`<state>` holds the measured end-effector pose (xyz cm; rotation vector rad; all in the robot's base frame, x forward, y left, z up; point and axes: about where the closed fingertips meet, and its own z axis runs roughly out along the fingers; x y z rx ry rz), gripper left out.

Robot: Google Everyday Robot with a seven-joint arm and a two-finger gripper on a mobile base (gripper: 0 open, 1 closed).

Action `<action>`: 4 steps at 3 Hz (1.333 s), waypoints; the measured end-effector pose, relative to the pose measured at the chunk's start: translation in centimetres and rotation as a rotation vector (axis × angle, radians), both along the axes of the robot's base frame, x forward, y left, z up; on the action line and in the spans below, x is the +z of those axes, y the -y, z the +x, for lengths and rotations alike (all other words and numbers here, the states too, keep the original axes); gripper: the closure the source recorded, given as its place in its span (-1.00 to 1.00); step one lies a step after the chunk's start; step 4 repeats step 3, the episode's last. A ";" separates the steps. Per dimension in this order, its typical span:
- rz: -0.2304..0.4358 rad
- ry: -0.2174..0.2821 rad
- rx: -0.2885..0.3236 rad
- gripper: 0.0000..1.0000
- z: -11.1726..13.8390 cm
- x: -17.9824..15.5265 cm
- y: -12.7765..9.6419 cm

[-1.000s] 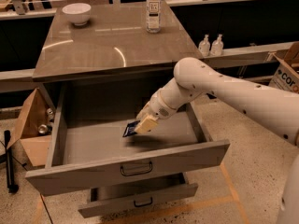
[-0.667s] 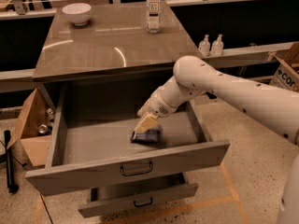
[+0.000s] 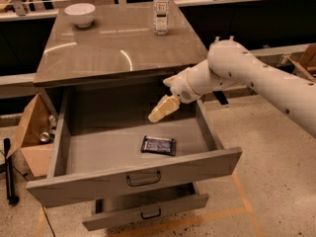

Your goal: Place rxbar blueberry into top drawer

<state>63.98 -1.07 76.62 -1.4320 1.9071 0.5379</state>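
At the far left a cardboard box [image 3: 29,132] stood beside the cabinet, and a white bowl [image 3: 80,14] sat on the tabletop [image 3: 113,53]. Below, the top drawer [image 3: 79,184] stood wide open, with the rxbar blueberry [image 3: 158,145] lying flat on its floor, right of centre. A clear bottle [image 3: 160,9] stood near the tabletop's back edge. The robot's hand [image 3: 164,108] hovered above the bar, apart from it and holding nothing; it was mostly open. The placing looked done, with only pulling the arm clear seemingly left.

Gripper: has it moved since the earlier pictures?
Yes. The gripper has risen off the rxbar blueberry, up toward the tabletop edge; the bar lies on the top drawer floor.
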 end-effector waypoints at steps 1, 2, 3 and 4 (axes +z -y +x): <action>0.030 0.101 -0.118 -0.21 3.0 5.1 3.6; 0.038 0.123 -0.140 -0.06 3.6 6.2 4.2; 0.038 0.121 -0.137 -0.53 3.6 6.1 4.0; 0.038 0.121 -0.137 -0.53 3.6 6.1 4.0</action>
